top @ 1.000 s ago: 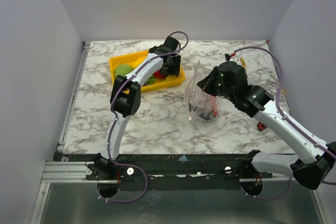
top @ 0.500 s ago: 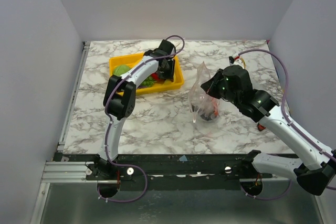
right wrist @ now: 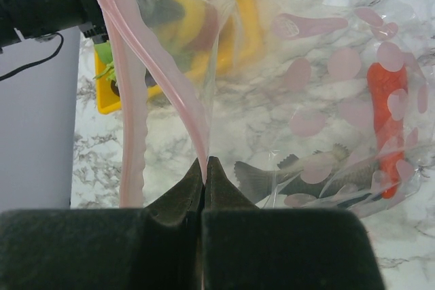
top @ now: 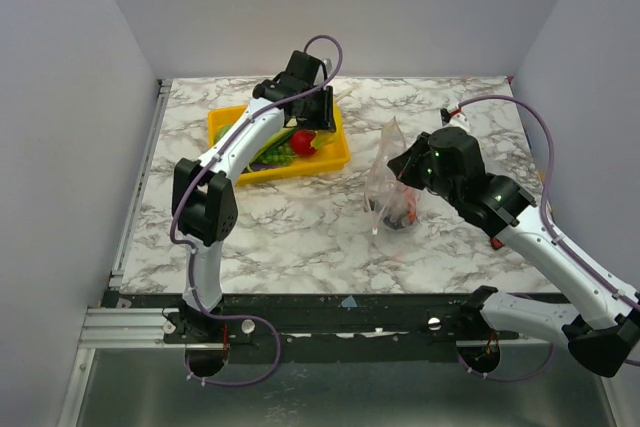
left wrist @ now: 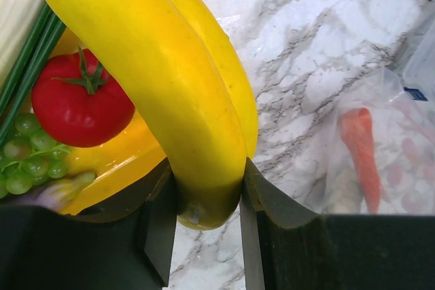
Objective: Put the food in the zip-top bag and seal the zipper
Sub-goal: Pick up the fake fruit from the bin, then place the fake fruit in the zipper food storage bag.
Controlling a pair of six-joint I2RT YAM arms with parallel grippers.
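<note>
Now zip-top bag (top: 388, 182) is being held upright on marble table (top: 300, 237), zipper (right wrist: 132, 147) pinched by right gripper (right wrist: 204, 174); carrot (right wrist: 387, 120), fish (right wrist: 285, 178) inside. Over yellow tray (top: 310, 167), banana (left wrist: 170, 79) is being raised, clamped by left gripper (left wrist: 207, 225), lower earlier. Red fruit (left wrist: 81, 106), grapes (left wrist: 27, 161) being left in tray.

A white, grey-veined marble counter (top: 300, 237) carries a yellow tray (top: 336, 158), set toward its far left. A small clear packet with a blue mark (left wrist: 420, 66) lies right of the tray, well apart from it. Plain grey walls (top: 60, 147) rise behind and left of the tray.
</note>
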